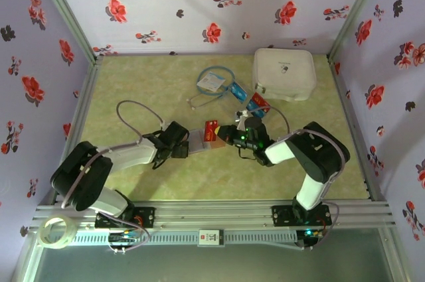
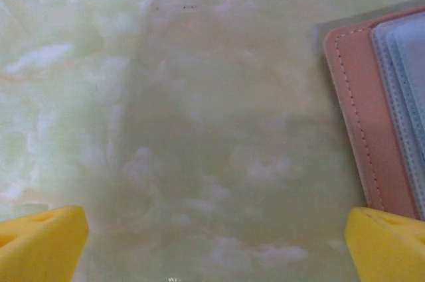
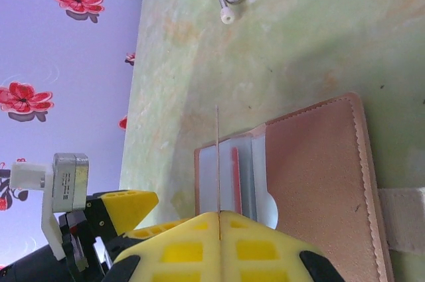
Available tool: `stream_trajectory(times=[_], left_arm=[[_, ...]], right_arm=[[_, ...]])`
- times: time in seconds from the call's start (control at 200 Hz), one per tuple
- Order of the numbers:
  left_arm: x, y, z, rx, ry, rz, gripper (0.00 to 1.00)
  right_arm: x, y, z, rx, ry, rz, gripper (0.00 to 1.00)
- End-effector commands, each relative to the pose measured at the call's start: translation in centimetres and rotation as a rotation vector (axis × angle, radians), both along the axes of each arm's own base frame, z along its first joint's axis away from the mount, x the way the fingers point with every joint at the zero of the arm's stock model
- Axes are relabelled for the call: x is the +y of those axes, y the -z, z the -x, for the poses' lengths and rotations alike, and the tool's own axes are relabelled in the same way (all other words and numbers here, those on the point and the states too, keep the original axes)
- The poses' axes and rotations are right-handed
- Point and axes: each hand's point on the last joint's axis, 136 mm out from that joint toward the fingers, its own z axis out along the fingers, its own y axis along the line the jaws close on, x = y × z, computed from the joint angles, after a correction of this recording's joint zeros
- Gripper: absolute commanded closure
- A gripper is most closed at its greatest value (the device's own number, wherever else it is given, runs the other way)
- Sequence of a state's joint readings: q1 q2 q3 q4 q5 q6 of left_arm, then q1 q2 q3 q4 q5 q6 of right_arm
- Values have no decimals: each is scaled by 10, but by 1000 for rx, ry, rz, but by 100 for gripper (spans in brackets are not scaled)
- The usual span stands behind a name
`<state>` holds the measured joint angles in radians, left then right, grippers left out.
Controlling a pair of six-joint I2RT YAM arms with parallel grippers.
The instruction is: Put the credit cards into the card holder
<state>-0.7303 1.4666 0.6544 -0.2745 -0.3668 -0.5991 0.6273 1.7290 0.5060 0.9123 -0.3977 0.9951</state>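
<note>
The pinkish-tan card holder lies open on the table, greyish sleeves showing, with a red card edge standing in one sleeve. My right gripper is shut on a credit card seen edge-on, poised over the sleeves. From above, that red card sits at the right gripper, over the holder. My left gripper is open just above the table, the holder's corner by its right finger. More credit cards lie near the white case.
A large white square case stands at the back right. A white tag and a blue stethoscope with metal ear tubes lie behind the grippers. Flowered walls close in three sides. A tape roll rests on the front rail.
</note>
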Motion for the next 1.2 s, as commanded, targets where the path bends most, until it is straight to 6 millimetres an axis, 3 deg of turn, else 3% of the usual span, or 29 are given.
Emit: stream_trajectory(times=[0.0,0.19,0.375,1.195], left_arm=[[7,-8,6,-9,-35,1,0],[-8,-33,-9,-65,-11,51,0],[-34,-41,-19,-80,26,152,0],[-28,1,-7,-5,22,107,0]], right_arm=[[-2,-9,-2,-37,-21,26,100],[-4,-10,-5,-42,-28,35,100],[-2,-10,-6,-47,-40,36,100],[4,-6,-10,-46,-61,21,100]])
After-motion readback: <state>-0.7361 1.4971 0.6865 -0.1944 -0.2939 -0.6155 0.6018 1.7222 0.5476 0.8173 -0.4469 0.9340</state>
